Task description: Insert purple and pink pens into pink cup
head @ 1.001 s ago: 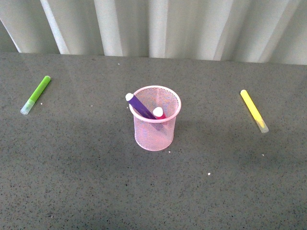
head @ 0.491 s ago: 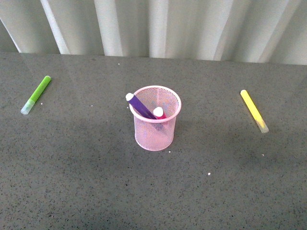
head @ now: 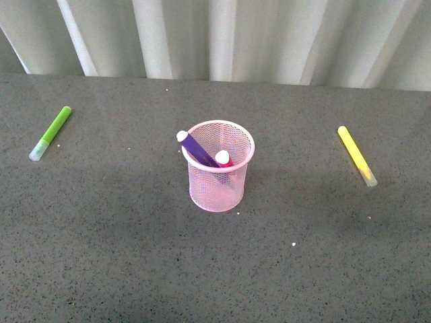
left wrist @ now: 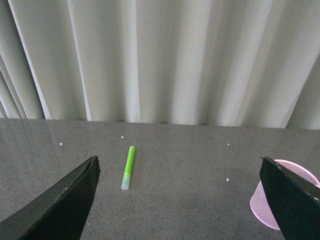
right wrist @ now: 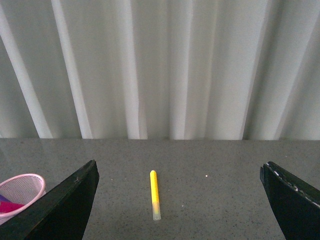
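**Wrist views: both pens in**

Left fingers (left wrist: 57, 202) and right fingers (right wrist: 60, 202) are spreading apart, empty. Purple pen (head: 196, 149) and pink pen (head: 223, 159) are leaning inside the pink cup (head: 217, 192) at tabletop (head: 121, 256) centre, caps toward 11 o'clock.

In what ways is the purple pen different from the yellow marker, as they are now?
The purple pen stands tilted inside the pink cup; the yellow marker lies flat on the table. The purple pen is dark, the yellow marker bright. Both have a pale cap end.
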You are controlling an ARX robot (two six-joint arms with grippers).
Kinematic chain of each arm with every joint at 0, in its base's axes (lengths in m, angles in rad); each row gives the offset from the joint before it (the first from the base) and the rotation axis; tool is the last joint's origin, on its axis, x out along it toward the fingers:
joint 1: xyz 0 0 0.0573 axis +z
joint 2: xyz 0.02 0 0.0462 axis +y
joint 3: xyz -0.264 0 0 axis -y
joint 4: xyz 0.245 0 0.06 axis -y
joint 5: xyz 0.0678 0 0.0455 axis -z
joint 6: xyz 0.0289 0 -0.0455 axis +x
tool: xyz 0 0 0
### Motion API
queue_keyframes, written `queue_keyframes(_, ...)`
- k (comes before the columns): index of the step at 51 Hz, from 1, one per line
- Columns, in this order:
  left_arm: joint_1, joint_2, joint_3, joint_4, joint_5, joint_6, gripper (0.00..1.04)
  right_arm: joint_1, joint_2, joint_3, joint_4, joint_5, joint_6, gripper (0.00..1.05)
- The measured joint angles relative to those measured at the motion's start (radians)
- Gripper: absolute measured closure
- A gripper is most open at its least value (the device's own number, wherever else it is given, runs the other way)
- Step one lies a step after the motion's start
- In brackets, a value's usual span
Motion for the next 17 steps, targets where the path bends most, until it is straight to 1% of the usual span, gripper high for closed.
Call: queue_keyframes(17,0.0,0.0,0.0,0.0,0.0,0.0,0.07,0.0,0.0,0.0,0.0,0.0,0.0,0.07)
